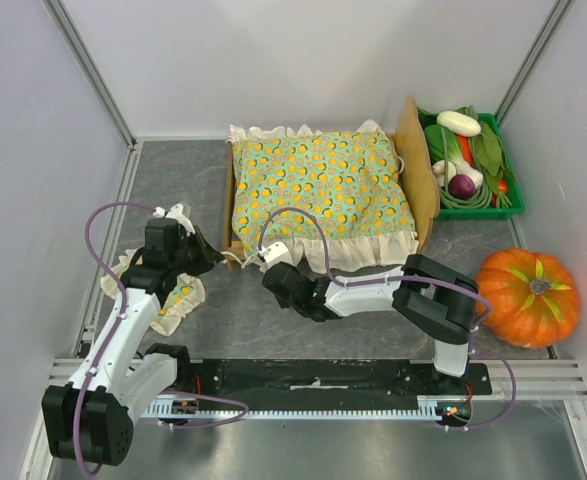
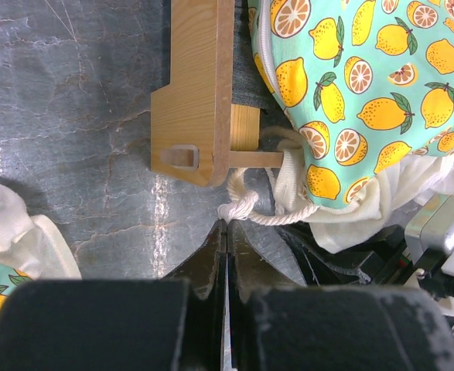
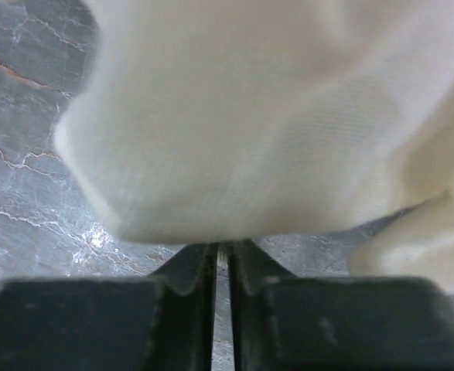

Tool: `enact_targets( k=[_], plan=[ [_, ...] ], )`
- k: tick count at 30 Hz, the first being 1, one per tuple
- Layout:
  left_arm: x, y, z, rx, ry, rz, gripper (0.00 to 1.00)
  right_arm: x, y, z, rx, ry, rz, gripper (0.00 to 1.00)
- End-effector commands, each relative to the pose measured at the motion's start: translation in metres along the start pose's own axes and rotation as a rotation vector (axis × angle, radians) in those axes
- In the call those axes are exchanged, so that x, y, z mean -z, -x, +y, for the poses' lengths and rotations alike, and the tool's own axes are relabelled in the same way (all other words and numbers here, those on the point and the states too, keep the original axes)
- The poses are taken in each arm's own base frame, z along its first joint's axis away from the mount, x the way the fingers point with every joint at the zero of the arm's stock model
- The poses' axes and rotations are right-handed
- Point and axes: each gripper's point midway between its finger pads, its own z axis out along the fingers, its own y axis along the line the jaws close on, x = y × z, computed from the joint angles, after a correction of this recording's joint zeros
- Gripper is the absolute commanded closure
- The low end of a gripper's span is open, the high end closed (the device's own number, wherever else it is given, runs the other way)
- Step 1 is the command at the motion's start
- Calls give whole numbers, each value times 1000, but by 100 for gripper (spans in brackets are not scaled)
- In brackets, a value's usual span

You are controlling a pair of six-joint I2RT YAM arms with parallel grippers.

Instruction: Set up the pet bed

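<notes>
Light wood: pet bed (image 1: 414, 150) sits at the back centre of the grey marbled table (image 1: 173, 180), arched headboard at its right end. A teal cushion (image 1: 318, 185) printed with lemons and orange slices, cream frill round it, lies on the frame and covers most of it. The left wrist view shows the frame's near left corner with a dark strip of base behind it.

Left gripper (image 2: 227, 228): fingers pressed together, tips at a knotted white cord (image 2: 246, 209) that trails from the cushion's corner. Cannot tell if the cord is pinched.

Right gripper (image 3: 223, 251): fingers drawn to a thin slit, tips against the cushion's cream frill at its front edge. Grip on the cloth not clear.

Small matching pillow (image 1: 178, 300) under the left arm. Green crate (image 1: 508, 190) of vegetables at far right, orange pumpkin (image 1: 528, 295) in front of it.
</notes>
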Motion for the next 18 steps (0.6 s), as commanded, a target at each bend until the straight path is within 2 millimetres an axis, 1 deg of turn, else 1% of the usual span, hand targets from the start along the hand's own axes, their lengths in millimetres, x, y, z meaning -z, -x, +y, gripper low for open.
enact_targets(
  k=[1,2,5,7,8,9,11,12,14,15,18],
  plan=[
    [4,11,-7,-3,-25,-44,98,-3,-62,-12,103,-59,195,92],
    [4,10,-7,-3,-26,-43,98,-3,-63,-9,105,-55,197,100],
    [7,13,-8,-4,-27,-62,98,-2,-56,-6,89,-48,185,100],
    [11,17,-5,-6,-3,-84,98,3,-44,-6,63,-56,148,100],
    [15,22,-7,-14,-3,-99,98,5,-40,-8,59,-64,136,100],
    [18,27,-6,-16,15,-118,98,10,-28,-10,45,-73,104,100],
    [28,38,-8,-27,34,-157,98,13,-23,-18,33,-92,86,100],
    [31,45,-5,-29,59,-184,98,16,-15,-20,21,-95,67,100],
    [38,56,-7,-43,74,-213,98,19,-10,-29,5,-113,56,100],
    [38,59,-6,-45,85,-219,98,22,-3,-32,-6,-113,40,100],
    [37,66,-6,-58,104,-216,98,25,2,-39,-17,-123,28,100]
  ],
)
